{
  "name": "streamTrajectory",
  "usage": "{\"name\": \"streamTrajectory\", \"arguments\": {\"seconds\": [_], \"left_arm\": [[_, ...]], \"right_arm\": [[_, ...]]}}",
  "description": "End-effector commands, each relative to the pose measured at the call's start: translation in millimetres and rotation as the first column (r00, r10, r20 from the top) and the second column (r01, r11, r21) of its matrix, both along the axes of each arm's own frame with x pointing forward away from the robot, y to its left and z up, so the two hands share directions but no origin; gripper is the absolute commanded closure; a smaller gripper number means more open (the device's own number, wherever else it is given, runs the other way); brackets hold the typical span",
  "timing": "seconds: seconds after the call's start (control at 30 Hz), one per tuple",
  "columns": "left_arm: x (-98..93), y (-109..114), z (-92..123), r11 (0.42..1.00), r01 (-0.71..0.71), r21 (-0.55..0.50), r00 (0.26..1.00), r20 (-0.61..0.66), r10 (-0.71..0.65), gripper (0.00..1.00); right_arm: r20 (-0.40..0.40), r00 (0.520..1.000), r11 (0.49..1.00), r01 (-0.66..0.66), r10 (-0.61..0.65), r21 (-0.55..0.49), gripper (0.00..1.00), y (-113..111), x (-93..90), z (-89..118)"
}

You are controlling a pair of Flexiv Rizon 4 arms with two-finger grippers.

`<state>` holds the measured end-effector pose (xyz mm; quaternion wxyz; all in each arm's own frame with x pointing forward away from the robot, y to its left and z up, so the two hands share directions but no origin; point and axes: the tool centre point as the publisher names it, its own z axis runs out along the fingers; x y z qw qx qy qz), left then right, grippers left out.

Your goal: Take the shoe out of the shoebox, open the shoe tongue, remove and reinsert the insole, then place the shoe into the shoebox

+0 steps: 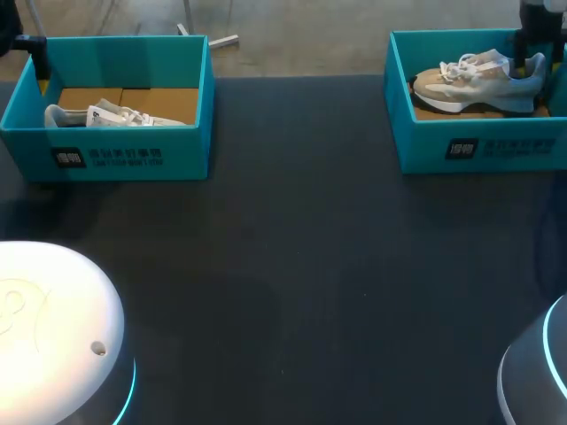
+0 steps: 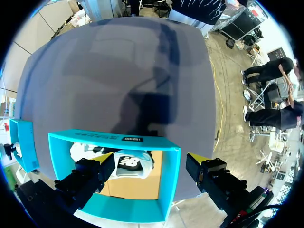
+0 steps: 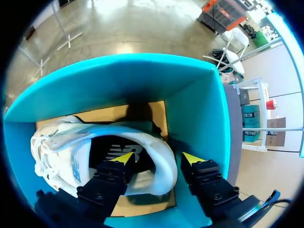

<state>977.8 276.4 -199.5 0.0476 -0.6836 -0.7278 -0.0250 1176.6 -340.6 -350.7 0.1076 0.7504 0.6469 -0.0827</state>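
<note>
- Shoe (image 1: 474, 81) lies in the right shoebox (image 1: 478, 146), its long axis running left to right and its heel at the right end.
- Right gripper (image 3: 158, 159) straddles the heel collar with fingers spread, one inside the shoe and one between heel and box wall; it is not clamped yet.
- Sideways room looks tight; straight up looks free.
- Left gripper (image 2: 151, 164) hangs released over the left shoebox (image 1: 106, 155).

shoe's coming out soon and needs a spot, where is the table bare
The table is bare between the left shoebox and the right shoebox, and all along the near side of both. It is crowded only inside the boxes: each holds a shoe, and the right gripper straddles the heel of the right shoe.
</note>
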Motion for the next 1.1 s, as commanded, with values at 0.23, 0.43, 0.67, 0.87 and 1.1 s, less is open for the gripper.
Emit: {"name": "streamTrajectory", "arguments": {"seconds": [0.23, 0.43, 0.67, 0.87, 1.1], "left_arm": [[-1.5, 0, 0, 1.0, 0.0, 0.002, 1.0, 0.003, 0.0, 0.0], [-1.5, 0, 0, 1.0, 0.0, 0.002, 1.0, 0.003, 0.0, 0.0], [-1.5, 0, 0, 1.0, 0.0, 0.002, 1.0, 0.003, 0.0, 0.0], [-1.5, 0, 0, 1.0, 0.0, 0.002, 1.0, 0.003, 0.0, 0.0], [-1.5, 0, 0, 1.0, 0.0, 0.002, 1.0, 0.003, 0.0, 0.0]], "right_arm": [[-0.035, 0.999, 1.0, 0.014, -0.013, 0.01, 0.51, -2, 5.3, -8], [-0.04, 0.999, 1.0, -0.001, 0.001, 0.017, 0.72, 4, 2.7, -10], [-0.037, 0.999, 1.0, -0.01, 0.011, 0.019, 0.65, 7, 1.7, -9], [-0.036, 0.999, 1.0, 0.003, -0.002, 0.017, 0.14, 1, 3.0, -9], [-0.042, 0.999, 1.0, 0.009, -0.009, 0.021, 0.09, -2, 3.4, -11]]}}
